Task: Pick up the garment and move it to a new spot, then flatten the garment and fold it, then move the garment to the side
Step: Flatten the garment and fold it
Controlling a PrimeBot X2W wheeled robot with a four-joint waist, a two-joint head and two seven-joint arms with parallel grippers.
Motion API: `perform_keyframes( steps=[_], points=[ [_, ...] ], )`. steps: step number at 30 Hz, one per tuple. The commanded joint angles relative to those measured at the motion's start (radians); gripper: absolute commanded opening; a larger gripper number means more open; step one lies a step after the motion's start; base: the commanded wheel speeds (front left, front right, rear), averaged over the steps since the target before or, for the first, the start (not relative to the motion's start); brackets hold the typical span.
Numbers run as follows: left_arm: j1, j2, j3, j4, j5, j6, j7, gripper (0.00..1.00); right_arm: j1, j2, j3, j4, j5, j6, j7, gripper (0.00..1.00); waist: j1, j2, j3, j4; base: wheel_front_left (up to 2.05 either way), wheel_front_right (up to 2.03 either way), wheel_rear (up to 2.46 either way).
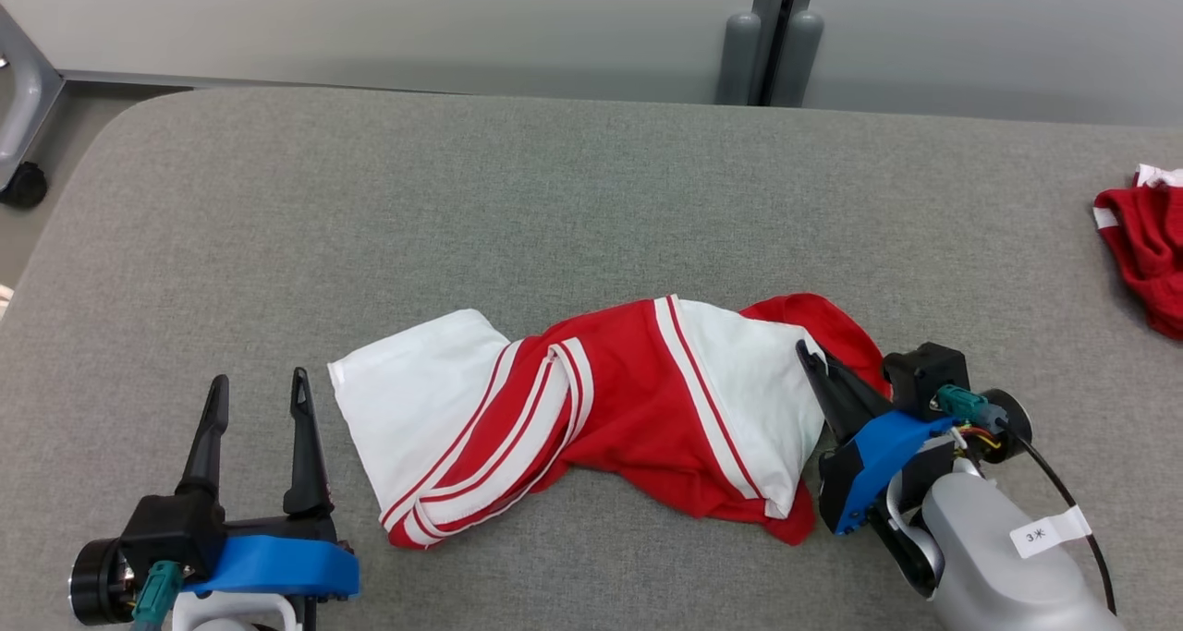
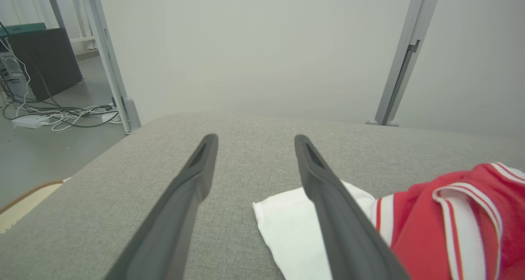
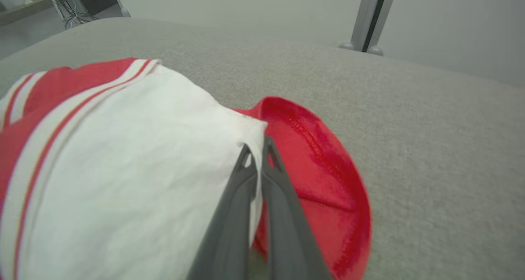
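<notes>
Garment [image 1: 591,418]: crumpled on worktop [image 1: 554,197], lower centre | right hand [image 1: 807,352]: clamped on its white edge, lower right | left hand [image 1: 259,378]: spread apart, lower left

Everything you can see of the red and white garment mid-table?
The garment is soft red and white cloth, looks like jersey knit, with white panels at both ends and white-striped red bands between. It lies crumpled and twisted across the near middle of the grey table. A red hemmed loop sticks out at its right end. The right gripper is shut on the white edge there; the open left gripper stands clear of its left end.
</notes>
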Motion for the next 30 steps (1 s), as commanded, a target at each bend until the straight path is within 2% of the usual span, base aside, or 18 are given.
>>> perform_keyframes(
  steps=[1,4,8,13,18,23,24,25,26,30],
  points=[
    [0.01,-0.001,0.004,0.001,0.005,0.005,-0.004,1.0,0.015,-0.005,0.012,-0.034,0.003,0.001,-0.008,0.0,-0.0001,-0.0001,-0.014,-0.009,0.0,0.0,0.0],
    [0.013,-0.001,0.008,0.0,0.005,0.006,-0.004,1.0,0.049,-0.001,0.019,-0.156,0.009,0.001,-0.009,0.0,-0.0001,-0.0001,-0.032,-0.017,0.0,0.0,0.0],
    [0.019,0.0,0.012,0.002,0.007,0.002,-0.004,1.0,0.13,0.013,0.084,-0.354,0.022,0.001,-0.009,0.0,-0.0001,-0.0001,-0.052,-0.02,0.0,0.0,0.0],
    [0.026,-0.001,0.012,-0.002,0.006,0.0,-0.004,1.0,0.221,0.039,0.265,-0.528,0.068,0.001,-0.009,0.0,-0.0001,-0.0001,-0.066,-0.009,0.0,0.0,0.0],
    [0.033,-0.001,0.016,-0.007,0.011,-0.002,-0.004,1.0,0.265,0.056,0.451,-0.609,0.145,0.001,0.028,0.0,-0.0001,-0.0001,-0.068,0.009,0.0,0.0,0.0],
    [0.035,-0.001,0.025,-0.001,0.014,-0.006,-0.004,1.0,0.255,0.068,0.596,-0.593,0.237,0.001,0.066,0.0,-0.0001,-0.0001,-0.073,0.021,0.0,0.0,0.0],
    [0.036,-0.001,0.028,0.0,0.015,-0.008,-0.004,1.0,0.243,0.068,0.618,-0.591,0.249,0.001,0.066,0.43,-0.0001,-0.0001,-0.075,0.021,0.0,0.0,0.0],
    [0.038,-0.001,0.029,0.001,0.016,-0.007,-0.004,1.0,0.234,0.065,0.637,-0.586,0.265,0.001,0.064,0.74,-0.0001,-0.0001,-0.078,0.022,0.0,0.0,0.0],
    [0.04,-0.001,0.031,0.001,0.016,-0.007,-0.004,1.0,0.228,0.057,0.642,-0.579,0.276,0.001,0.057,1.0,-0.0001,-0.0001,-0.081,0.021,0.0,0.0,0.0],
    [0.055,-0.001,0.046,0.001,0.017,-0.007,-0.004,1.0,0.199,0.018,0.591,-0.569,0.266,0.001,0.023,1.0,-0.0001,-0.0001,-0.093,0.006,0.0,0.0,0.0]
  ],
)
